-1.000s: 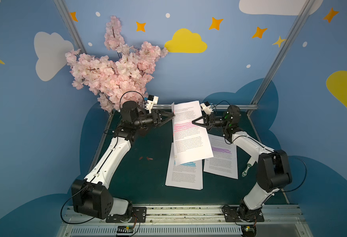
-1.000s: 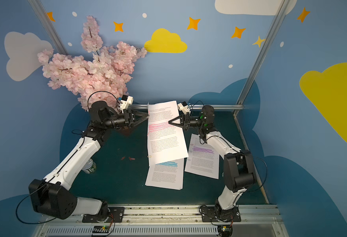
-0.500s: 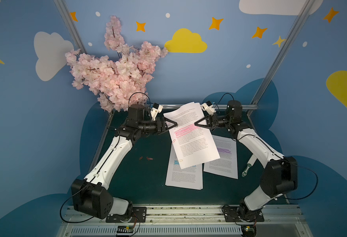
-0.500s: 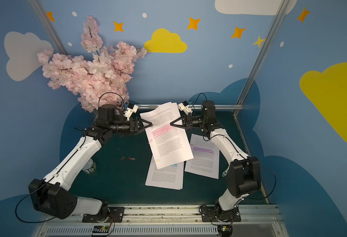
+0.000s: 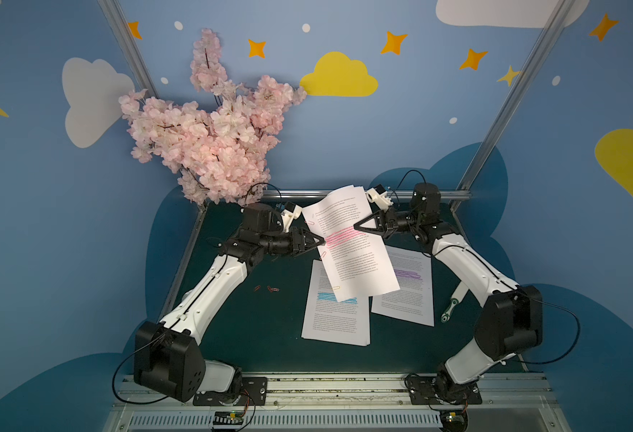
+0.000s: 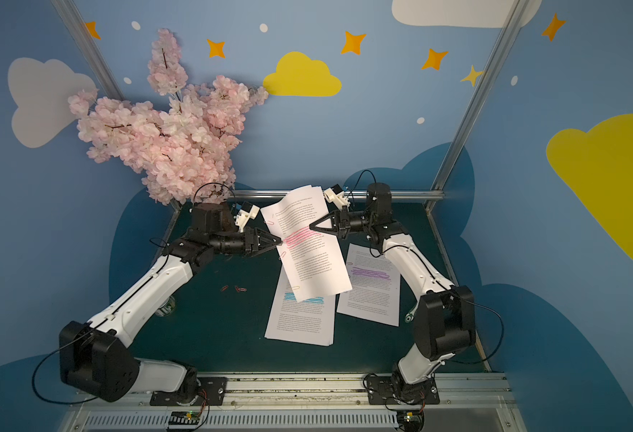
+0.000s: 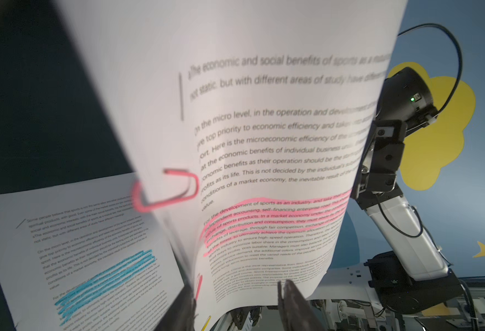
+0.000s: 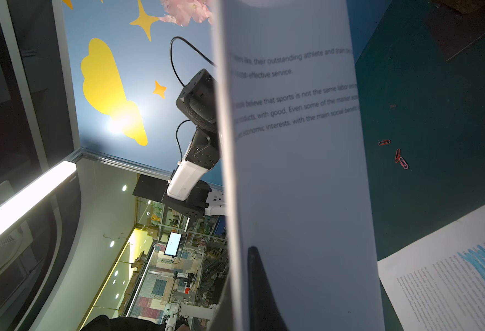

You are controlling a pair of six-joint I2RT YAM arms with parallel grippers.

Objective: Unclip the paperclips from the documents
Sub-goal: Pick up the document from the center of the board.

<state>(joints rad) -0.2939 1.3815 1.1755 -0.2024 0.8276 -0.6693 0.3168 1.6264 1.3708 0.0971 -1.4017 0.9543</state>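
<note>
Pink-band document (image 5: 348, 247) is lifted off the mat, tilted. Right gripper (image 5: 356, 227) is clamped on its right edge. Left gripper (image 5: 322, 242) is at its left edge, fingers (image 7: 290, 298) visibly apart astride the sheets, beside a pink paperclip (image 7: 198, 283). Another pink clip (image 7: 165, 189) is still on that edge. Blue-band document (image 5: 335, 318) and purple-band document (image 5: 404, 295) lie flat on the dark green mat (image 5: 251, 336); the raised stack overhangs both. Three loose red clips (image 5: 268, 288) sit on the mat, left of the papers. Blue walls with clouds and stars, pink blossom branch (image 5: 210, 138) in the back-left corner.
</note>
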